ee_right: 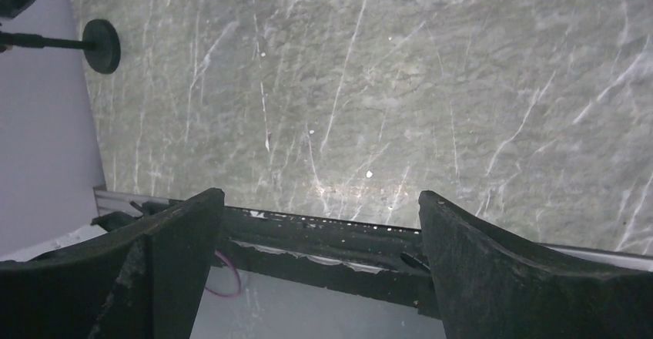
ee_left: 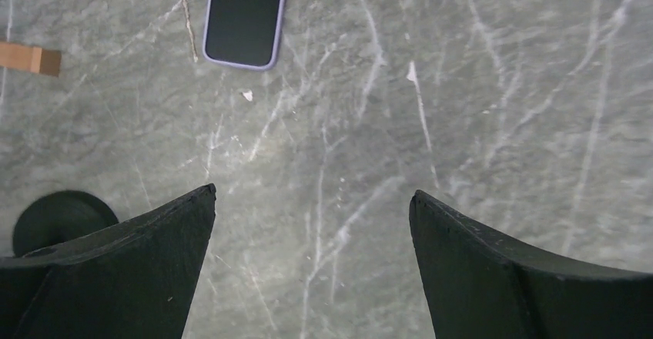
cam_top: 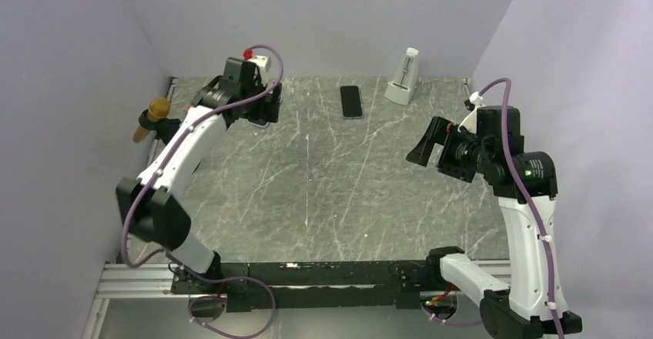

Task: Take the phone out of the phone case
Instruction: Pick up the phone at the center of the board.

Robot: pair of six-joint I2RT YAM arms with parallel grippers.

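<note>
Phone case (ee_left: pixel 245 17) lavender-rimmed, round-cornered, dark-faced; flat on veined marble table (ee_left: pixel 462 123)

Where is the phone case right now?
In the left wrist view the phone case lies flat on the table at the upper left, ahead of the open left gripper, right of a wooden piece.
</note>
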